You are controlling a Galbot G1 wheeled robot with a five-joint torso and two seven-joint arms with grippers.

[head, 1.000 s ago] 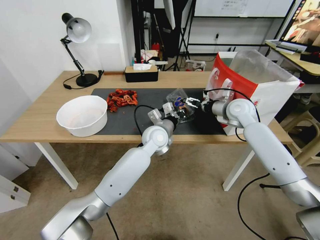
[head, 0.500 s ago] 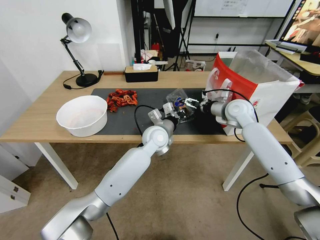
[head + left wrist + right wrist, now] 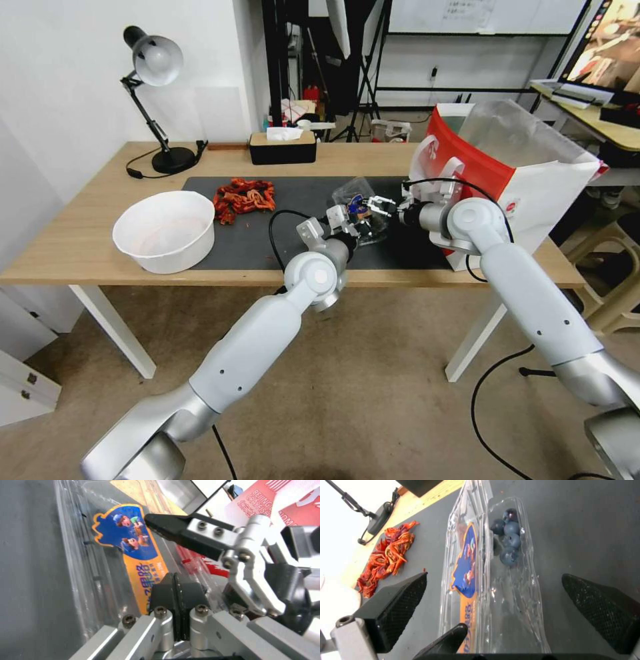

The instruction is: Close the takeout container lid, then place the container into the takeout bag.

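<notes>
Red panel of the takeout bag (image 3: 266, 500) reads "BEIJING" above "CRAYFISH"; Chinese characters on the lid (image 3: 100, 555) sticker are illegible.

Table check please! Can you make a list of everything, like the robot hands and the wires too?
Surface: wooden table, dark mat.
Job's things: takeout container lying on the mat, lid still open; takeout bag standing open.
Clutter: white bowl, red shreds, lamp, tissue box.
Grippers: left gripper shut on the container's edge; right gripper open, straddling it.
Cables: black cable by the left wrist; lamp cord.
Surroundings: stands, another desk.
</notes>
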